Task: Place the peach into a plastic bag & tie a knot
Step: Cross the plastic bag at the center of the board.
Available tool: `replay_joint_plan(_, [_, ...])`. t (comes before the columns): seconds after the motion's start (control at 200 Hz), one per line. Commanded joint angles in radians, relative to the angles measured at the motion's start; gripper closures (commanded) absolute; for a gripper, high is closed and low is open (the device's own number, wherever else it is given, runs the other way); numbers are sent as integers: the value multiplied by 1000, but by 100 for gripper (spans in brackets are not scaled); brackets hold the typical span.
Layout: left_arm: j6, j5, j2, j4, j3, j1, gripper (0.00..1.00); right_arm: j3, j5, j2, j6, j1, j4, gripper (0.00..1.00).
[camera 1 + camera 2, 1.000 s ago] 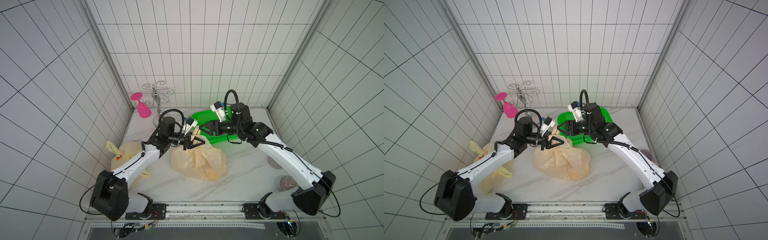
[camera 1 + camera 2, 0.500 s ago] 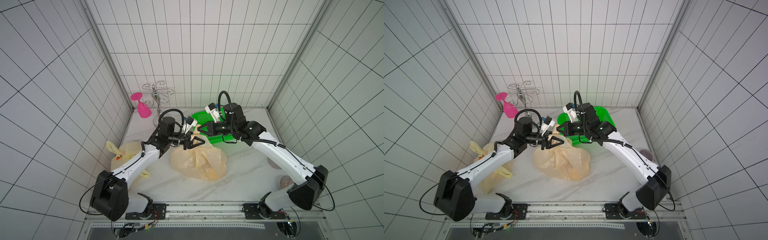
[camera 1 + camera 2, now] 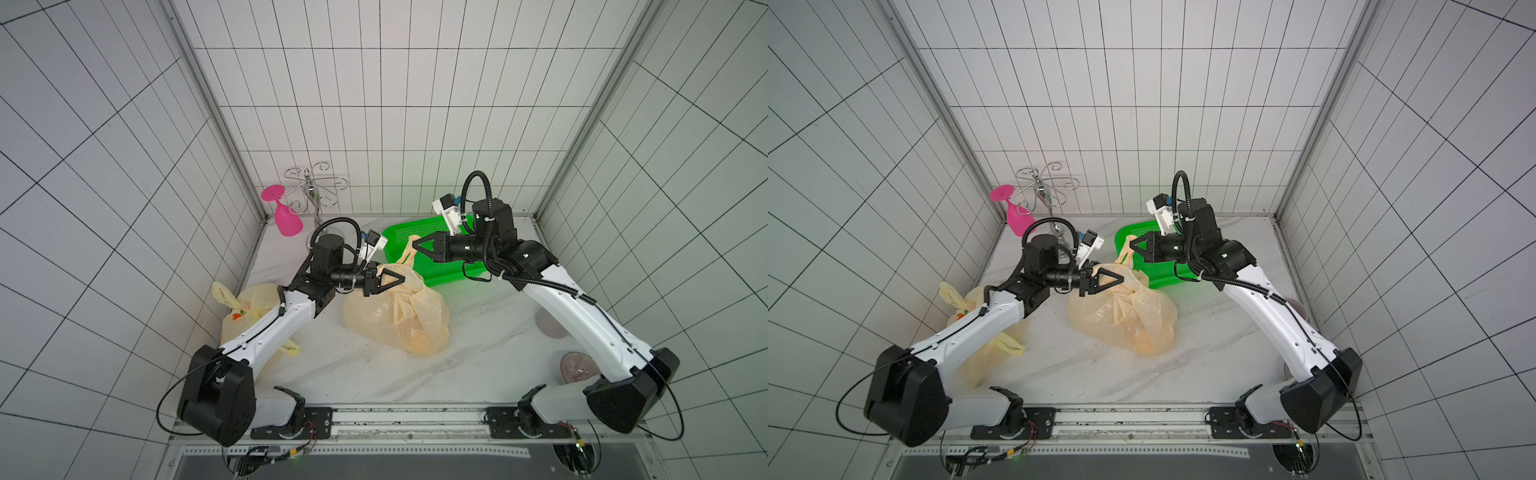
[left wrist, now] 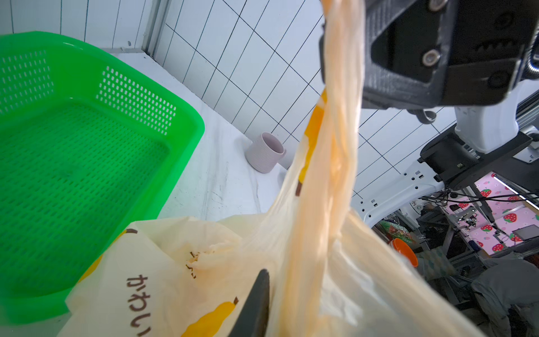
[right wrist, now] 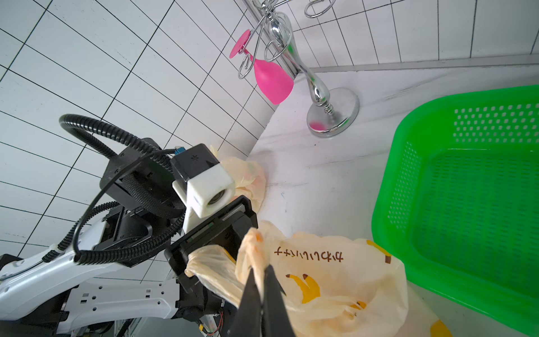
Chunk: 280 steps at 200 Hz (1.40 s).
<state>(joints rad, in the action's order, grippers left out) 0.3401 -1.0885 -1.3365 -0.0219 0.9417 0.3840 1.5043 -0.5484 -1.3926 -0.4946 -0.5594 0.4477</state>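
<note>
Right wrist view showed the right jaws clenched on one handle (image 5: 252, 249) of the plastic bag (image 5: 335, 271), while the left jaws appeared clamped on the other handle (image 5: 210, 262). In both top views the bag lay on the worktop (image 3: 490, 332) beside the green basket (image 3: 444, 272), an orange lump low inside looking like the peach (image 3: 420, 343), so bagging seemed done. No finished knot showed; crossing, looping and cinching the handles was left.

Stereo pair overhead; wrist cameras close.
</note>
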Motion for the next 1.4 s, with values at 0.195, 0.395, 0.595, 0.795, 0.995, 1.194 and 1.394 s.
replay_joint_plan(0.195, [122,13,-26,-94,-22,-36,88,-61,-10,89,39,48,0,100])
replay_joint_plan(0.395, [176,56,-68,-70,10,-39,97,-68,-109,124,139,-58,19,100])
replay_joint_plan(0.595, [233,85,-81,-37,26,-44,100,-189,-95,132,268,-237,0,100])
replay_joint_plan(0.795, [217,94,-76,17,52,-46,100,-235,112,60,489,-361,81,100])
replay_joint_plan(0.995, [201,91,-79,46,62,-46,100,-242,331,-36,615,-399,165,100])
replay_joint_plan(1.194, [178,82,-86,69,60,-53,100,-262,499,-87,677,-402,164,100])
replay_joint_plan(1.394, [157,63,-93,69,48,-54,92,-252,483,-97,687,-353,152,100])
